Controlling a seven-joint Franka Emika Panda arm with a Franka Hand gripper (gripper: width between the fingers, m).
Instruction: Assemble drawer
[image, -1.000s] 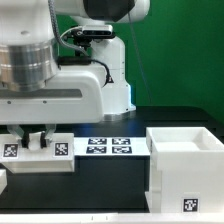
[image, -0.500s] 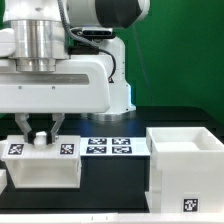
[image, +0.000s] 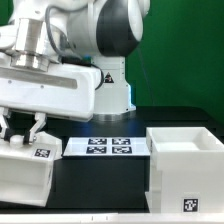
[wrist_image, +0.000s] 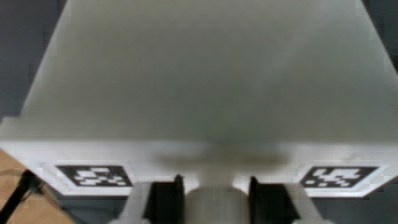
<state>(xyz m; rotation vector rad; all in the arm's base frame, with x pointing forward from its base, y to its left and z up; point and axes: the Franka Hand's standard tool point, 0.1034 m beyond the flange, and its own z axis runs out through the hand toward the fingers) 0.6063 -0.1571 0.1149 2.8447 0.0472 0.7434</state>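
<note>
My gripper (image: 27, 134) is shut on the knob (wrist_image: 214, 192) of a small white drawer box (image: 22, 172). It holds the box tilted at the exterior view's lower left. A black-and-white tag (image: 43, 153) shows on the box's face. In the wrist view a plain grey face of the box fills most of the picture. The knob sits between my dark fingers (wrist_image: 166, 200), with a tag (wrist_image: 93, 176) on each side. The large white cube housing (image: 185, 160) stands open-topped at the exterior view's right, apart from the box, with a tag (image: 192, 199) low on its front.
The marker board (image: 107, 146) lies flat on the black table between the held box and the housing. The arm's white base (image: 115, 90) stands behind it, before a green backdrop.
The arm has swung toward the exterior view's left with the box in its grip. The box has turned from facing the camera to tilted and angled. The housing has not moved.
</note>
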